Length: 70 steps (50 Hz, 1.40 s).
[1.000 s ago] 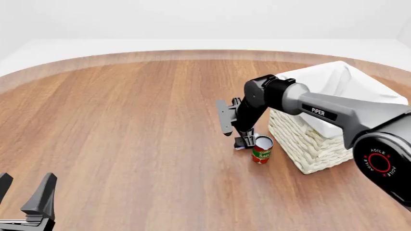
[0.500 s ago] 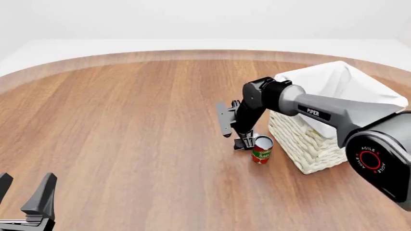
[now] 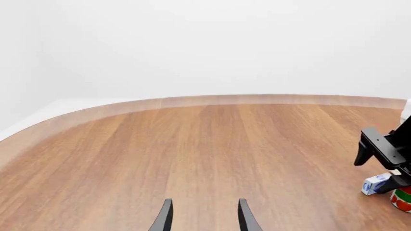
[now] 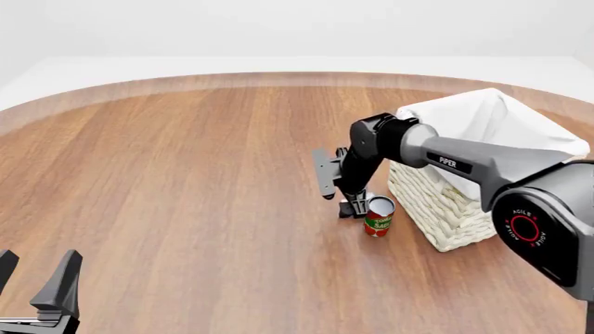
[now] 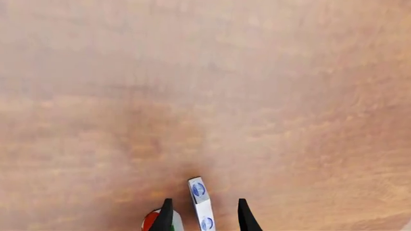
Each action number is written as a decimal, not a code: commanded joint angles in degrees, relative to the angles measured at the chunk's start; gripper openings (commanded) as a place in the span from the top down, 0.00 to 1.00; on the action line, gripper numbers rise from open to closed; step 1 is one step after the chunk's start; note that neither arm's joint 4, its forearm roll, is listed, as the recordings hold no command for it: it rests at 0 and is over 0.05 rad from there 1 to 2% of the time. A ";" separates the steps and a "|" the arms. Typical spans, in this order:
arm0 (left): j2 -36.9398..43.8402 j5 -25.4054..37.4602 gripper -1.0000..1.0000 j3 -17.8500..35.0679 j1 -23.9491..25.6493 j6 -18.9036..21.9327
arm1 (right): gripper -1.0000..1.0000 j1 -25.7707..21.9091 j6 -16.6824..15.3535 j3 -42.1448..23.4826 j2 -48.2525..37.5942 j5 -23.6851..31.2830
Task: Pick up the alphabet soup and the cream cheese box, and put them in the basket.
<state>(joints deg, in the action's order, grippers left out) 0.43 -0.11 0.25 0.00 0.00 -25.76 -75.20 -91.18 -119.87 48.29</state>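
- You had the right gripper (image 5: 202, 216) lowered over the tiny oblong white cream cheese box with blue oval marks (image 5: 201, 202), fingers apart on either side of it and not yet clamped, so I judge the grasp was about to begin.
- That box lay on the brown wooden table (image 4: 186, 181), just beside the red and green can (image 4: 378, 216) and near the large square cream-white wicker basket with its white cloth lining (image 4: 446, 209).
- Your left gripper (image 4: 37, 289) hung idle at the near edge of the table, well apart from everything, its fingers spread and holding nothing.
- Nothing showed as delivered: the box was outside the basket, so both placements seemed left to do (unless the soup already lay inside).
- The blue and orange-yellow alphabet soup can appeared in no view.
- The basket's floor was hidden by its lining and your right arm, and in the front view the arm covered the box.
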 commanded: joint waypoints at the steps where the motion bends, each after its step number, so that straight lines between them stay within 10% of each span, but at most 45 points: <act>1: 0.00 0.00 0.00 0.00 0.00 0.00 | 0.00 0.30 0.17 -0.42 -0.50 0.49; 70: 0.00 0.00 0.00 0.00 0.00 0.00 | 0.00 0.76 2.76 -3.31 -4.22 3.27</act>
<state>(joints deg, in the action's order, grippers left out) 0.43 -0.11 0.25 0.00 0.00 -25.12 -72.70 -94.21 -123.67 51.16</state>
